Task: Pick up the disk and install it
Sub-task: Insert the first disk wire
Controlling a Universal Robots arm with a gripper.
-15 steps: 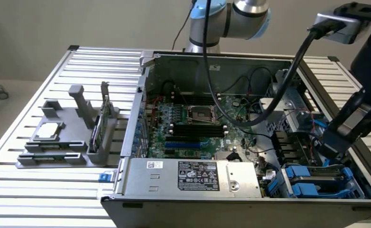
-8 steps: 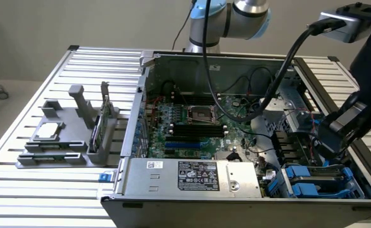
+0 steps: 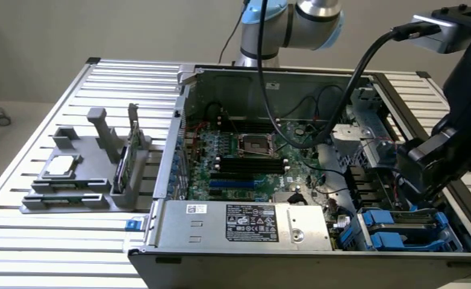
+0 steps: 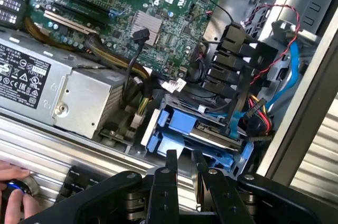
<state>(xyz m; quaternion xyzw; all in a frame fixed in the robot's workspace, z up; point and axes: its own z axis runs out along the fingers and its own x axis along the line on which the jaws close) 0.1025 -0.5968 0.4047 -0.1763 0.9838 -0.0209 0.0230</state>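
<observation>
The disk [image 4: 208,133], a grey metal slab in a bright blue carrier, lies in the drive cage at the corner of the open computer case [image 3: 179,144]. In the exterior view its blue frame [image 3: 400,232] shows at the lower right of the case. My black gripper [image 4: 185,161] hovers just above the carrier, apart from it. Its two fingers [image 4: 171,163] stand a narrow gap apart with nothing between them. In the exterior view the gripper [image 3: 418,195] reaches down over the cage from the exterior view's right.
A silver power supply [image 3: 244,223] lies beside the cage, with the green motherboard [image 3: 244,150] and loose cables behind it. At the exterior view's left, a grey fixture [image 3: 74,192] holds a small square chip [image 3: 62,165] and an upright green card [image 3: 124,162]. A person's hand [image 4: 13,189] rests outside the case.
</observation>
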